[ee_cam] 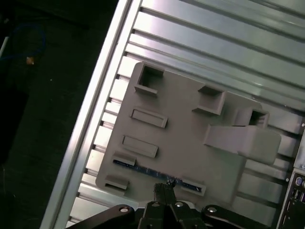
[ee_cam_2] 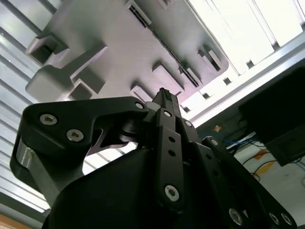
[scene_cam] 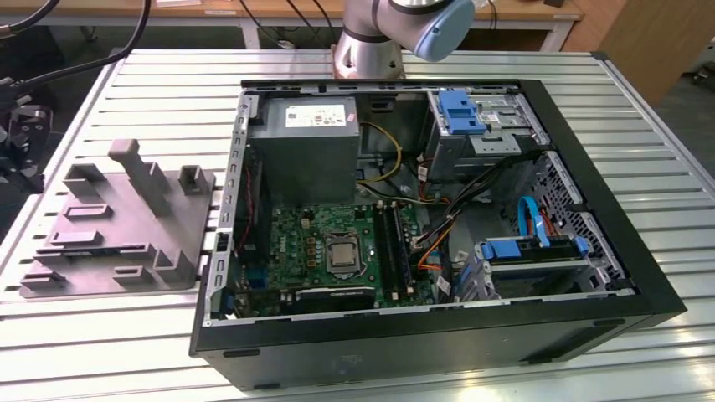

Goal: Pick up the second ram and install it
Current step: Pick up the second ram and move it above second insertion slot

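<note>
The second ram (ee_cam: 147,171) lies on the grey moulded plate (ee_cam: 181,133). In the first wrist view it shows edge-on as a thin dark strip (with a little blue along it) that runs between small upright blocks close to one edge of the plate. The gripper (ee_cam: 164,187) hangs over this strip and is well apart from the plate. Its two fingers are pressed together at the tips and there is nothing between them. In the second wrist view the gripper (ee_cam_2: 164,95) points toward the same plate (ee_cam_2: 119,52), with its black fingertips closed into one narrow point. In the exterior view the plate (scene_cam: 184,226) rests on the slatted metal table (scene_cam: 625,109), at the exterior view's left of the open computer case (scene_cam: 447,335). Inside the case the green motherboard (scene_cam: 301,243) lies flat. The base of the arm (scene_cam: 391,33) stands on the table behind the case.
</note>
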Robot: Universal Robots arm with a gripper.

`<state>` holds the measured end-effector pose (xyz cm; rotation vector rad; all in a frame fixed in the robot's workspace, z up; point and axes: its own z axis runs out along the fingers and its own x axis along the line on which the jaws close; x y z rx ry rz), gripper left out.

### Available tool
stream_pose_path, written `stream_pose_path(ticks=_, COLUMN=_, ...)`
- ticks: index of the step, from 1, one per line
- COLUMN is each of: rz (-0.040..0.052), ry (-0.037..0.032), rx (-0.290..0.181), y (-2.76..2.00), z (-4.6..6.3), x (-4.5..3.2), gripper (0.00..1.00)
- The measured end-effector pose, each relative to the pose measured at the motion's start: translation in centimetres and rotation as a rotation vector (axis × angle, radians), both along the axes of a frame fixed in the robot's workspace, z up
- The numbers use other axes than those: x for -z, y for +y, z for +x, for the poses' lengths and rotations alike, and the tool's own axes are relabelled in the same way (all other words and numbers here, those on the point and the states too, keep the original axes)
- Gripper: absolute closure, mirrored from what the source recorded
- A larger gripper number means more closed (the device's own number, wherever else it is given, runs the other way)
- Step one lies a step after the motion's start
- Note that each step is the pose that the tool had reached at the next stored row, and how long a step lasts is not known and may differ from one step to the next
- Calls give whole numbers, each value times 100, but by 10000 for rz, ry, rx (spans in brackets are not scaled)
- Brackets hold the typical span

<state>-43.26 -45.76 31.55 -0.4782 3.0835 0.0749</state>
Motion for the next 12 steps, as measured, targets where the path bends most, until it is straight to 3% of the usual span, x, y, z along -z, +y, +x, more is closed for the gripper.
stream_pose_path(ticks=12, rz=-1, ry=0, rx=-2169, y=0, z=0, x=27, gripper=90)
